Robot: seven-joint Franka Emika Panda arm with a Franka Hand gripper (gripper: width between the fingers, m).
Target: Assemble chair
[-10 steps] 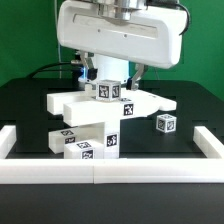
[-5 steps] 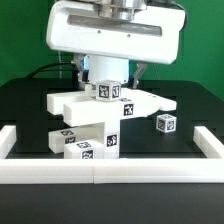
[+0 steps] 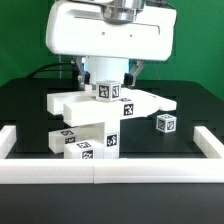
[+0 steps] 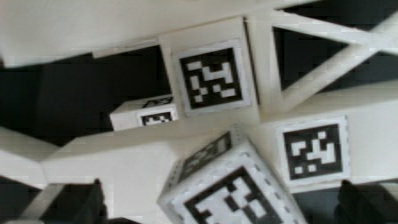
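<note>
Gripper (image 3: 110, 74) spread wide, empty, straddling the top cube (image 3: 108, 91) of the chair stack (image 3: 95, 122). Risk: descending off-centre, one jaw could clip that cube and shift the stack beneath.

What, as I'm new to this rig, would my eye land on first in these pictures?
First the big glossy white robot body, hanging over the middle of the black table in the exterior view. Right beneath it sits a cluster of matte white chair parts with black-and-white tags, slabs and blocks piled together. One small tagged cube stands apart at the exterior view's right, behind the white border rail.
</note>
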